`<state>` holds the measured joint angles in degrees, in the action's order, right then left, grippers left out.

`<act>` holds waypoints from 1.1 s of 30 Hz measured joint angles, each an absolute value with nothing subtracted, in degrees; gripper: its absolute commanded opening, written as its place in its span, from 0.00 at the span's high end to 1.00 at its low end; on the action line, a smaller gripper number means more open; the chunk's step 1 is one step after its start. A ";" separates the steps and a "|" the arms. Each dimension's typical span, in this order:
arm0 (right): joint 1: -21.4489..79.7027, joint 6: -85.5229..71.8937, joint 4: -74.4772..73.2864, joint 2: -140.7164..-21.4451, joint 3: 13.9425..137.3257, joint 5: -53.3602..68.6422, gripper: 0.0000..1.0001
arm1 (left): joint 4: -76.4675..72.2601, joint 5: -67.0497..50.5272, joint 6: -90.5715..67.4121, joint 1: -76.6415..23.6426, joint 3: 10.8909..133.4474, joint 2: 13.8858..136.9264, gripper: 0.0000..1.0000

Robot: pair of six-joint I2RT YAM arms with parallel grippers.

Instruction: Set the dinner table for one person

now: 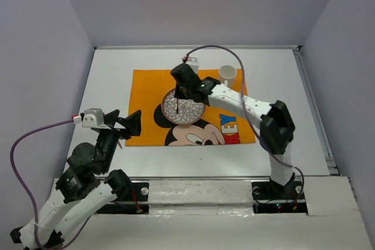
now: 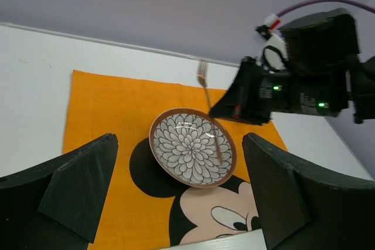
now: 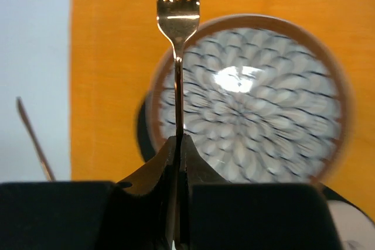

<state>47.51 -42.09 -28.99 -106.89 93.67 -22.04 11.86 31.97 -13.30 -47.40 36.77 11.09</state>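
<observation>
One fork [image 3: 177, 57], pinched in the right jaws, hangs over the plate [image 2: 192, 147] at the middle of the counter [image 1: 105, 86]; so slim a hold could let it swivel or drop. The left jaws gape empty.

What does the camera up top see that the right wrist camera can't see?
Only the top view shows the white mug, both arms and the left end effector. Only the right wrist view shows the fork up close, tines out, its handle clamped in the right end effector. Both show the patterned plate on the orange mat.
</observation>
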 measured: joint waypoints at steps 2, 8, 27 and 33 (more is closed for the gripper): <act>50.46 -41.80 -28.47 -116.01 103.28 -20.91 1.00 | 11.86 32.84 -13.32 -47.11 36.77 11.09 0.01; 54.70 -43.03 -29.15 -132.22 119.07 -17.50 1.00 | 11.90 34.83 -13.65 -46.57 36.77 11.09 0.01; 56.14 -51.24 -30.65 -146.47 129.82 -17.76 1.00 | 11.90 34.54 -14.00 -45.47 36.77 11.97 0.01; 56.14 -51.86 -30.65 -146.52 129.82 -17.61 0.62 | 11.90 34.54 -14.00 -44.86 36.77 12.32 0.01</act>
<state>56.14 -51.86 -30.65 -146.52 129.82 -17.61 11.90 34.54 -14.00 -44.86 36.77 12.32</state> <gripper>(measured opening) 0.109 0.989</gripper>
